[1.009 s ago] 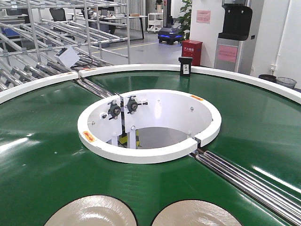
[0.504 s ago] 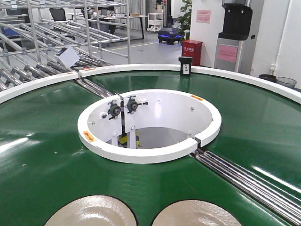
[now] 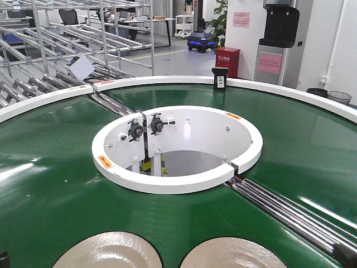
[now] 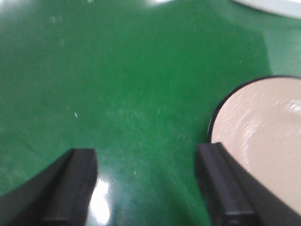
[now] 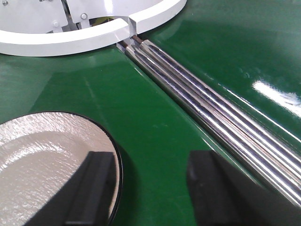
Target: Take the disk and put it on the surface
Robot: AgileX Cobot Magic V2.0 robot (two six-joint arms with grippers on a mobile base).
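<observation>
Two beige disks with black rims lie on the green belt at the bottom of the front view, the left disk [image 3: 109,254] and the right disk [image 3: 234,255]. My left gripper [image 4: 150,188] is open low over bare belt, and its right finger [image 4: 225,188] stands at the left edge of a disk [image 4: 263,141]. My right gripper [image 5: 153,188] is open too. Its left finger [image 5: 94,188] overlaps the right edge of a disk [image 5: 47,160], and belt shows between the fingers. The surface is in view.
The green ring conveyor [image 3: 50,184] has a white inner rim [image 3: 178,184] around a central opening. Steel rollers [image 5: 211,113] cross the belt just right of my right gripper. Racks, a red box and a water dispenser stand beyond the outer rim.
Dark arm parts have come into the front view's bottom left and bottom right corners. The disks have not visibly moved.
</observation>
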